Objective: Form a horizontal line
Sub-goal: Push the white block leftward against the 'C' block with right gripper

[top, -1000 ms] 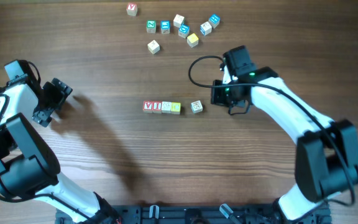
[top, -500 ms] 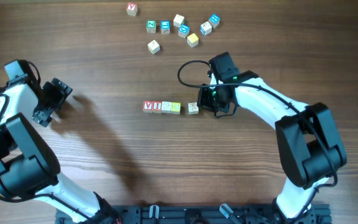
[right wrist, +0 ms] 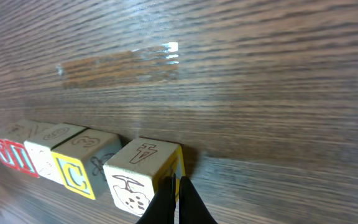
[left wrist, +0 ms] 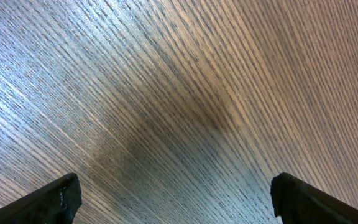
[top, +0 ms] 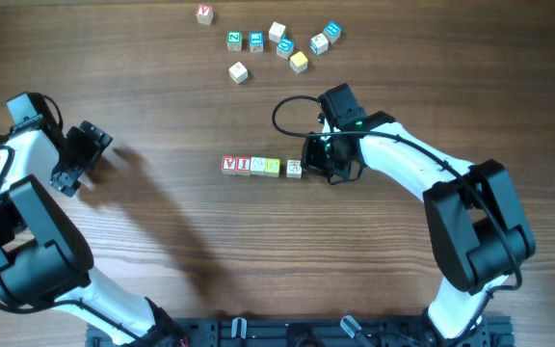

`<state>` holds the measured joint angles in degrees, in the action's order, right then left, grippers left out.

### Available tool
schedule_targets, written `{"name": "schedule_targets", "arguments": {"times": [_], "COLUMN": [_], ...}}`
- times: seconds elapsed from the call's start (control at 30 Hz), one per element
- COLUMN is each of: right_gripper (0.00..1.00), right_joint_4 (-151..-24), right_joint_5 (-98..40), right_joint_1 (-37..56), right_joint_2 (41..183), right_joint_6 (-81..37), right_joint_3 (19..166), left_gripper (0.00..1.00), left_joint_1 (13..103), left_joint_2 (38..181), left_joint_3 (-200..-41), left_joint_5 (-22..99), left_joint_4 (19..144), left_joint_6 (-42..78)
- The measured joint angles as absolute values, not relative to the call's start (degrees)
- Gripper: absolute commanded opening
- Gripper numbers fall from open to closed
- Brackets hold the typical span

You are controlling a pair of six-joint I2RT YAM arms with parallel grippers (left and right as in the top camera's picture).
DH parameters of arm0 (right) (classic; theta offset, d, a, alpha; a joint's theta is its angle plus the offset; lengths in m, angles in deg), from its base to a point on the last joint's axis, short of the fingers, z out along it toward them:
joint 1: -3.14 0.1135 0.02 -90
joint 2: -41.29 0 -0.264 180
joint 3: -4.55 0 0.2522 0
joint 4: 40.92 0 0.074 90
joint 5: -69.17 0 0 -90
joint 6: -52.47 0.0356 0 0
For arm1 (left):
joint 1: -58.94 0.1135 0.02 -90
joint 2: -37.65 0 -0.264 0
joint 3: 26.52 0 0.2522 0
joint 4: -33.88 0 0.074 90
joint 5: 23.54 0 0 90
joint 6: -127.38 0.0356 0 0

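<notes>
Row [top: 251,166] of lettered blocks lies at centre of overhead frame on surface [top: 162,251], running left to right. End block [top: 295,168] sits just beside the row's right end; it does not touch the yellow C block [right wrist: 73,176]. Right gripper [right wrist: 174,190]: fingers pinched together, nothing between them, tips against the end block's right face. Left gripper [left wrist: 173,198]: at left of frame, spread wide, empty, over bare wood. Loose blocks [top: 279,40] scattered at upper centre, well apart from the row.
</notes>
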<state>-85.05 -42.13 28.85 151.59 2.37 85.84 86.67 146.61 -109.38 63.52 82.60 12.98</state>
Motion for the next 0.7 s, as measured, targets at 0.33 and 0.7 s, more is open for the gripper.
{"name": "schedule_targets", "arguments": {"times": [0.33, 0.7], "right_gripper": [0.05, 0.05], "right_joint_4": [-81.56, -79.72], "right_joint_5": [-42.55, -43.14], "right_joint_1": [29.73, 29.73], "right_joint_2": [151.59, 151.59], "right_joint_6": [3.42, 3.38], "right_joint_3": [85.84, 85.84], "left_gripper": [1.00, 1.00], "left_joint_1": [86.67, 86.67], "left_joint_2": [146.61, 146.61], "left_joint_3": [-109.38, -109.38], "left_joint_5": [63.52, 63.52], "left_joint_4": [82.60, 82.63], "left_joint_6": [13.00, 13.00]}}
